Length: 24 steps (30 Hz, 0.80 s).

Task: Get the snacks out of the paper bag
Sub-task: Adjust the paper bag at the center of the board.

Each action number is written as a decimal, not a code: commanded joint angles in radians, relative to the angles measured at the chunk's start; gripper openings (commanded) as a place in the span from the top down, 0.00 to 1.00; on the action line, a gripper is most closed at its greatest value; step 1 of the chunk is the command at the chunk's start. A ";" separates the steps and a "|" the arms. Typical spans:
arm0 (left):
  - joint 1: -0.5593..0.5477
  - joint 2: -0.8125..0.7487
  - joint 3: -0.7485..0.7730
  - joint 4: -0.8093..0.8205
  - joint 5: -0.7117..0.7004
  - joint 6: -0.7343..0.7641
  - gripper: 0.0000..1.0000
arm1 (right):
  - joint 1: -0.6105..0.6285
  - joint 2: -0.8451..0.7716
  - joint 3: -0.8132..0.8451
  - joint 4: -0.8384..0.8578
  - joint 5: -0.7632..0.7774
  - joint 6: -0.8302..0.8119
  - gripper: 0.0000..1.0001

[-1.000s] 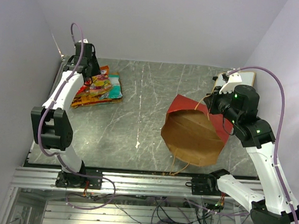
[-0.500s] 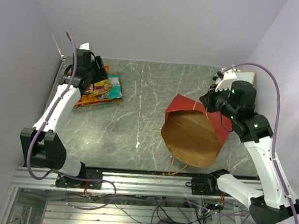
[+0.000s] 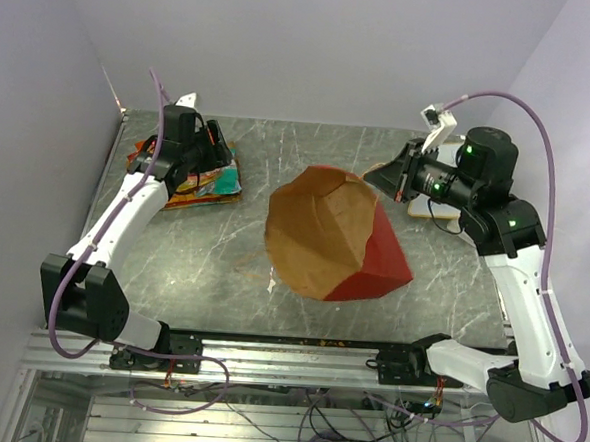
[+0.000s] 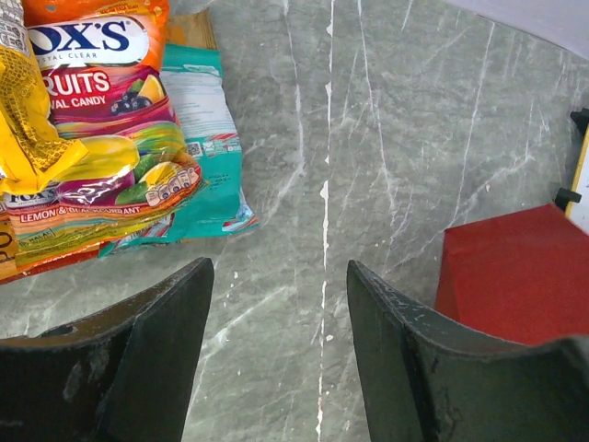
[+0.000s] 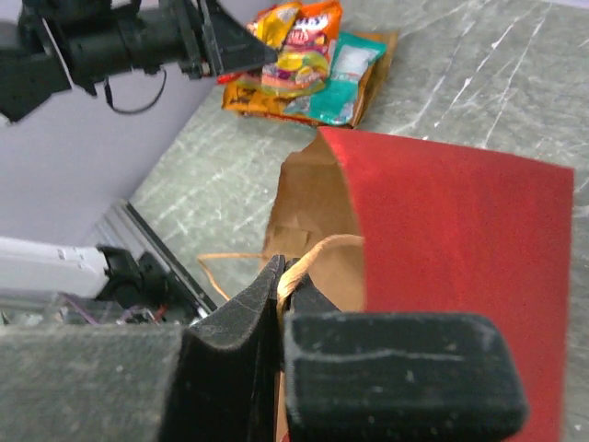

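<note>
Pinching paper bag [image 3: 319,233], right hand [image 5: 279,287] aloft

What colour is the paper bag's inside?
Brown inside the large red paper bag; best in top external.

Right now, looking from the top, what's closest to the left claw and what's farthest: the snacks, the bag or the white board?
From the left claw, in the top view:
1. snacks: just beside it, on the far left.
2. bag: in the middle, held by its handle.
3. board: far right, mostly hidden.
</note>
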 commanded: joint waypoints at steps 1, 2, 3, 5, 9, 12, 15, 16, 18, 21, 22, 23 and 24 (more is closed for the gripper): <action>-0.004 -0.022 0.020 0.018 0.008 -0.002 0.29 | -0.002 0.007 0.054 -0.002 0.134 0.138 1.00; -0.003 -0.025 0.024 0.015 0.007 -0.001 0.29 | -0.009 0.013 0.056 -0.031 0.209 0.151 1.00; -0.004 -0.027 0.026 0.011 0.008 0.000 0.29 | -0.021 0.018 0.050 -0.056 0.251 0.162 1.00; -0.004 -0.031 0.030 0.002 0.004 0.003 0.29 | -0.057 0.029 0.019 -0.076 0.260 0.176 1.00; -0.004 -0.047 0.027 -0.012 -0.013 0.016 0.28 | -0.131 0.063 -0.007 -0.143 0.288 0.132 1.00; -0.004 -0.056 0.020 -0.012 -0.015 0.016 0.28 | -0.150 0.055 -0.036 -0.196 0.408 0.080 1.00; -0.004 -0.060 0.019 -0.008 -0.010 0.019 0.27 | -0.150 0.024 -0.067 -0.211 0.474 0.035 1.00; -0.004 -0.060 0.019 -0.004 -0.003 0.022 0.26 | -0.149 0.016 -0.081 -0.216 0.490 0.029 1.00; -0.004 -0.058 0.019 0.008 0.007 0.023 0.26 | -0.149 -0.005 -0.112 -0.227 0.532 0.018 1.00; -0.004 -0.040 0.039 0.015 0.024 0.025 0.26 | -0.150 -0.030 -0.153 -0.239 0.597 0.006 1.00; -0.004 -0.035 0.048 0.014 0.029 0.026 0.26 | -0.149 -0.036 -0.162 -0.241 0.613 0.004 1.00; -0.004 -0.028 0.057 0.015 0.034 0.025 0.26 | -0.149 -0.039 -0.167 -0.242 0.626 0.002 1.00; -0.003 -0.023 0.062 0.016 0.041 0.023 0.26 | -0.149 -0.042 -0.171 -0.240 0.638 -0.001 1.00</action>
